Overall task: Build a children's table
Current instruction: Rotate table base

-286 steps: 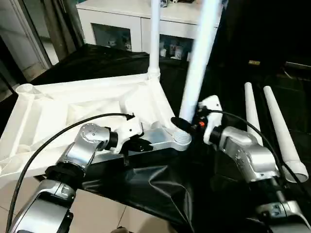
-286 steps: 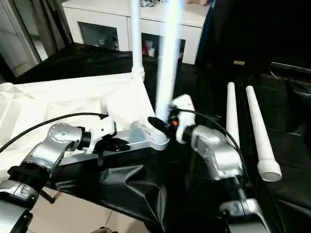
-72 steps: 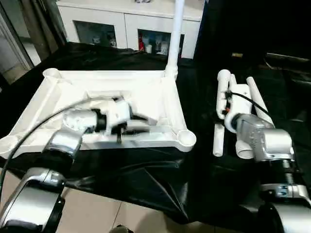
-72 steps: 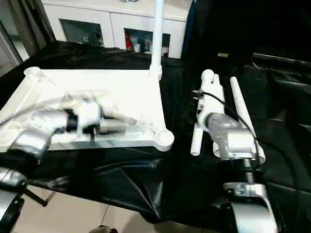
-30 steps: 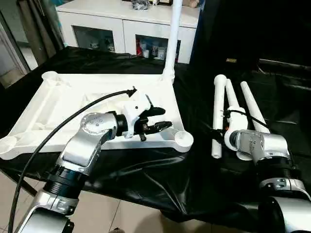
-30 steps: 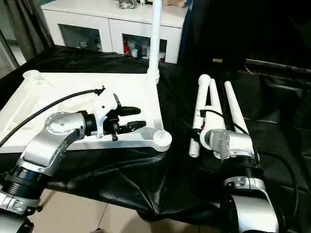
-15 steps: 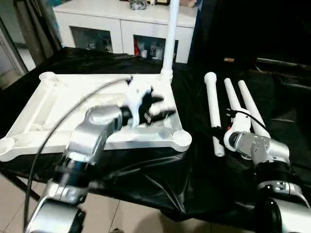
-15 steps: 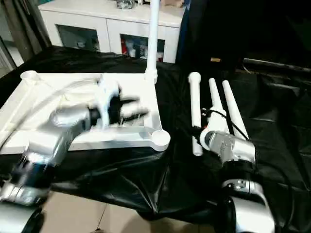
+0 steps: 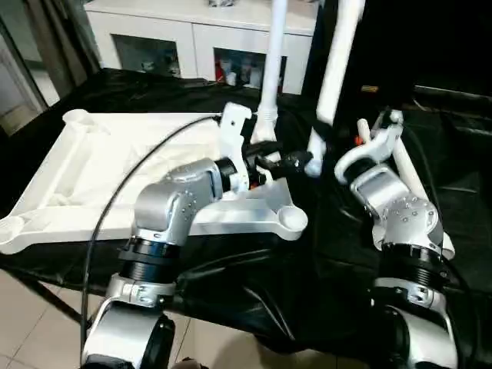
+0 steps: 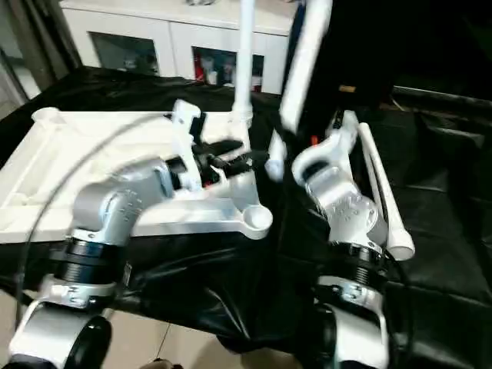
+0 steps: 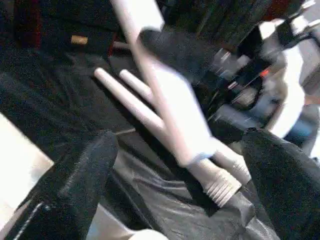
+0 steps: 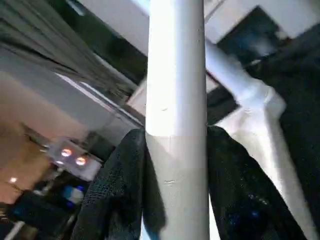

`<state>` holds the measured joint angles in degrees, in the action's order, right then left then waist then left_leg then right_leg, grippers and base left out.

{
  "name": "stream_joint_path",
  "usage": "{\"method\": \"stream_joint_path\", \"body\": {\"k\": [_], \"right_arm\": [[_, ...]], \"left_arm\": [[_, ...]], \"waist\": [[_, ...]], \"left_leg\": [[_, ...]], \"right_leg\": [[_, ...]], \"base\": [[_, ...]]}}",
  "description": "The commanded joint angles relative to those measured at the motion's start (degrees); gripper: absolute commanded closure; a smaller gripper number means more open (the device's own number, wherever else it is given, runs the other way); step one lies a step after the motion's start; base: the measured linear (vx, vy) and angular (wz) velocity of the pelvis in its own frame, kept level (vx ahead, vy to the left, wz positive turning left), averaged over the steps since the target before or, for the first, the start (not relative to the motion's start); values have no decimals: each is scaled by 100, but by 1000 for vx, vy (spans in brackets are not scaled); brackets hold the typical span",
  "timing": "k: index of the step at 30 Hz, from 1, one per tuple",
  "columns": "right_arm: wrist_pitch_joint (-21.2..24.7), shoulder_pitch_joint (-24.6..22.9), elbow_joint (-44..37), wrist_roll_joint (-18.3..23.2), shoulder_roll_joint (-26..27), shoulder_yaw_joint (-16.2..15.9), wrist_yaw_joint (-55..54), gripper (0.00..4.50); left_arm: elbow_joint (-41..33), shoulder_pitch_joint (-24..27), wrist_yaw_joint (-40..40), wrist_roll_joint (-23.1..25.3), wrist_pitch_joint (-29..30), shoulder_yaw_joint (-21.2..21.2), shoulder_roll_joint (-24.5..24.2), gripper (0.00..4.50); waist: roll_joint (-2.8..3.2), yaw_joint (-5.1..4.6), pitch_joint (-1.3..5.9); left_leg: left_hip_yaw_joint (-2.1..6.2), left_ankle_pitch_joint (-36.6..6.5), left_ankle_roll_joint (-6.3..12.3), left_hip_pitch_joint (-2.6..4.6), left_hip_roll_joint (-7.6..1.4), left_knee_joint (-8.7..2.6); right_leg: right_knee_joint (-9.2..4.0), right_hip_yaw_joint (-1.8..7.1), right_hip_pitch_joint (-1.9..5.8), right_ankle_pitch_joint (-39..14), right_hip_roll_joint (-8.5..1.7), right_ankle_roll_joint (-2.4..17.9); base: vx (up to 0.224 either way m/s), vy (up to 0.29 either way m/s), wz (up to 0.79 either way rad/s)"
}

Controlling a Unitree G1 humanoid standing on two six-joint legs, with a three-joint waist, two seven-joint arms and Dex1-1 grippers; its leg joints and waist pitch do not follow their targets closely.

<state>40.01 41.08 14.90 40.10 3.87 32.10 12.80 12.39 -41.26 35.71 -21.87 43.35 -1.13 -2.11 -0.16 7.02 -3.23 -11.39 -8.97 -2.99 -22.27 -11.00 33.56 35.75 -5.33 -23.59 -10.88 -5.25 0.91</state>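
Observation:
The white tabletop (image 9: 115, 161) lies ribbed side up on the black cloth. One white leg (image 9: 270, 69) stands in its far right corner socket, and the near right socket (image 9: 291, 219) holds nothing. My right gripper (image 9: 321, 137) is shut on a second leg (image 9: 337, 61) and holds it up, nearly upright and tilted, just right of the tabletop. In the right wrist view this leg (image 12: 175, 125) sits between the black fingers (image 12: 120, 190). My left gripper (image 9: 300, 163) is open beside that leg's lower plain end (image 11: 220, 187).
Two more legs (image 11: 125, 95) lie on the black cloth (image 9: 231, 284) to the right, partly behind my right forearm (image 9: 400, 215). A white cabinet with glass doors (image 9: 192, 38) stands behind the table. The cloth's front edge hangs over bare floor (image 9: 38, 323).
My right gripper has lifted one leg off the cloth and swung it up and to the left. My left gripper has opened wide and moved right, toward that leg's lower end.

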Motion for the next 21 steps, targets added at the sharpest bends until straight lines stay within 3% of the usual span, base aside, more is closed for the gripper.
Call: {"method": "stream_joint_path", "body": {"k": [1,7,9,10,14,17,21], "right_arm": [[89,-4,-342,276,63,-41,30,315],[184,-137,-719,458,245,-273,16,315],[186,-142,-766,537,305,-298,-19,315],[186,-142,-766,537,305,-298,-19,315],[221,-154,-933,699,411,-351,-131,315],[219,-139,-970,770,437,-346,-169,315],[211,-145,-1015,873,462,-355,-217,315]], "left_arm": [[-39,-56,-67,-134,130,-22,67,0],[-93,-176,-217,-626,295,-412,368,0],[-106,-181,-168,-653,342,-398,343,0],[-106,-181,-168,-653,342,-398,343,0],[17,-209,-137,-728,369,-433,366,0],[119,-259,-142,-779,385,-476,371,0],[118,-269,-126,-1045,502,-633,409,34]], "waist": [[-15,30,425],[-51,63,425],[2,80,420],[-15,71,418],[12,75,428],[28,94,448],[28,96,461]], "left_leg": [[116,-944,35,125,-198,-366],[116,-981,-67,118,-200,-381],[124,-1020,-79,117,-195,-389],[122,-1046,-88,116,-192,-393],[135,-1046,-177,123,-196,-402],[136,-963,-191,129,-194,-404],[125,-822,-173,127,-188,-388]], "right_leg": [[-453,298,325,-872,-359,890],[-463,302,324,-889,-362,785],[-473,304,311,-988,-363,717],[-487,303,312,-1024,-355,676],[-485,302,308,-946,-338,564],[-456,296,321,-670,-333,600],[-413,294,332,-267,-330,753]], "base": [[0,0,0],[0,0,0],[0,0,0],[0,0,0],[0,0,0],[0,0,0],[0,0,0]]}}
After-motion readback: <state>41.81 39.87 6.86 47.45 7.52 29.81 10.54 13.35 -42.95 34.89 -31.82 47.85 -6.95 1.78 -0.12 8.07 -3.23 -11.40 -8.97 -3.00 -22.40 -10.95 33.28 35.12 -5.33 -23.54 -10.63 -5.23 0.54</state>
